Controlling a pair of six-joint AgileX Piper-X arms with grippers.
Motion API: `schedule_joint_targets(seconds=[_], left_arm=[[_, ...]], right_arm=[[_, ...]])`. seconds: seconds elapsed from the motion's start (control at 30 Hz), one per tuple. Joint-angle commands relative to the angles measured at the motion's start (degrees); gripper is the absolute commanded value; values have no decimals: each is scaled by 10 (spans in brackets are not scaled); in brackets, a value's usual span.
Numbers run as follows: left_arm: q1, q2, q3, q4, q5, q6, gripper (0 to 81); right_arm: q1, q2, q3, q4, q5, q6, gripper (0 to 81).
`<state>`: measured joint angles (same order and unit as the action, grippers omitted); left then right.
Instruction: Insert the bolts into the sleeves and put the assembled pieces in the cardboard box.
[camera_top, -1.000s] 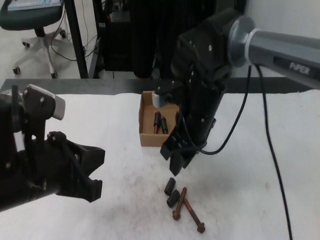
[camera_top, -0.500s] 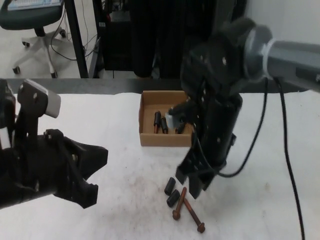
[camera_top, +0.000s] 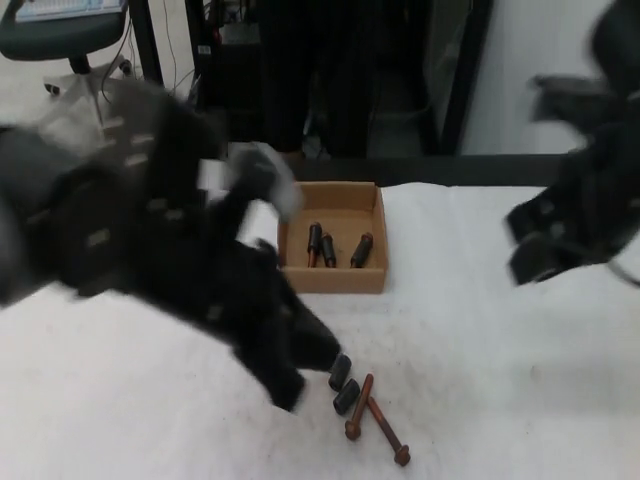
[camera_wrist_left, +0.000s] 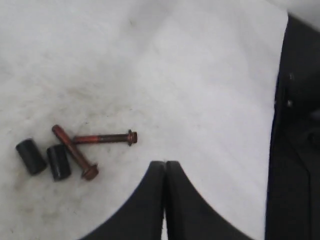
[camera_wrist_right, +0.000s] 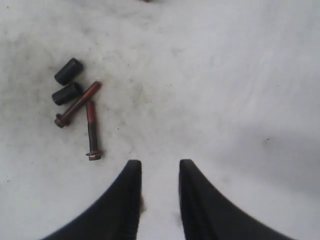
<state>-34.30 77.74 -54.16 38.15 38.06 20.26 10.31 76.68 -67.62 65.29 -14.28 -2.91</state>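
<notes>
Low in the high view's middle, two bolts (camera_top: 385, 430) and two sleeves (camera_top: 341, 371) lie loose on the surface (camera_top: 500, 400) beside my left jaws, which are pressed together and empty, while my right jaws hang slightly apart at far right, presumably giving room, and three assembled pieces (camera_top: 361, 250) sit in the cardboard box (camera_top: 330, 283).

Bolts (camera_wrist_left: 102, 137): metal w/ reddish-brown rusty-looking coat, matt. Sleeves (camera_wrist_left: 31, 156): black, matt, smooth, prob. rubber or plastic. Cardboard box (camera_top: 330, 281): plain brown card, matt. Bench cover (camera_wrist_right: 225, 75): white fuzzy cloth w/ grubby marks. Left gripper (camera_wrist_left: 164, 167) & right gripper (camera_wrist_right: 160, 167): black matt plastic.
</notes>
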Motion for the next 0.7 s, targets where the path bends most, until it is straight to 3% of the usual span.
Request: schedule_joint_targets(seconds=[0.0,0.13,0.3,0.4,0.57,0.67], left_arm=[[-47,67,-67,73,-68,98,3],[-97,155,-138,112,-193,171,3],[-145,225,-197,97,-292,274,3],[-167,246,-208,97,-296,345,3],[-193,254,-209,79,-296,386,5],[-191,257,-209,83,-294,394,101]], right_arm=[[-52,-47,12,1,-26,-12,249],[-100,-92,32,1,-28,-12,249],[-111,-130,71,-5,-28,-16,249],[-109,-148,104,-21,-54,-16,249],[-109,-181,154,-23,-73,-18,249],[-109,-200,179,-26,-74,-18,249]])
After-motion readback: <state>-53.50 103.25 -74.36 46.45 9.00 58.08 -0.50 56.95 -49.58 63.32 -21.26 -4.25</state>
